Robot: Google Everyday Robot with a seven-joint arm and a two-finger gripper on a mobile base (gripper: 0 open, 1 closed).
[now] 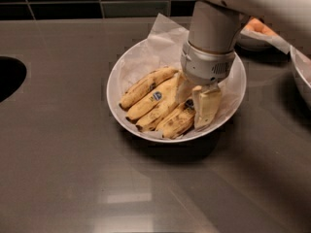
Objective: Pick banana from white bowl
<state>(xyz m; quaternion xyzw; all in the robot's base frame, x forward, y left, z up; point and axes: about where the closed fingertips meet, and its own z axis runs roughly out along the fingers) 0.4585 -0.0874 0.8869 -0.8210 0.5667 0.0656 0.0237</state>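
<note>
The white bowl (pixel 116 98) is wide, shallow and lined with crinkled white paper; it holds several bananas side by side. The banana (pixel 174 124), brown-speckled with a dark edge and a blue sticker near its stem, lies nearest the front right of the pile. A cleaner yellow banana (pixel 148 102) with a blue sticker at mid-body lies to its left. My gripper (pixel 194 110) reaches straight down into the right half of the bowl and sits at the stem end of the speckled banana, hiding the stems.
A smaller bowl of orange fruits (pixel 256 32) stands behind the arm at the back right. Another bowl's rim (pixel 302 76) shows at the right edge. A dark sink opening (pixel 7 79) is at the left. Black tiles back the grey counter.
</note>
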